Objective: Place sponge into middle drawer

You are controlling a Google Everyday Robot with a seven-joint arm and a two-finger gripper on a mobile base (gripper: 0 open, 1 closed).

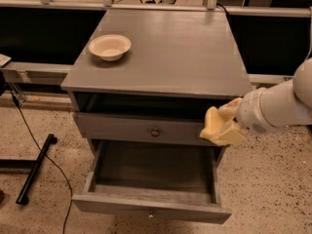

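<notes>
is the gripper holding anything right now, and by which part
The gripper, beside the cabinet's front right corner, holds the sponge by the end nearest the arm; the exact contact spots are hidden.

"Where was the gripper [227,126]?"

"At the cabinet's [170,52] right front corner, on the end of the white arm [273,108]. It was clamped on the sponge [211,126], which hung in the air."

"And the middle drawer [146,204]?"

"Pulled out, below the shut drawer front [122,128]. The sponge was over its right side wall, not touching it."

"Anything on top?"

"A cream bowl [109,47] sat upright near the left edge, well apart from the sponge."
</notes>
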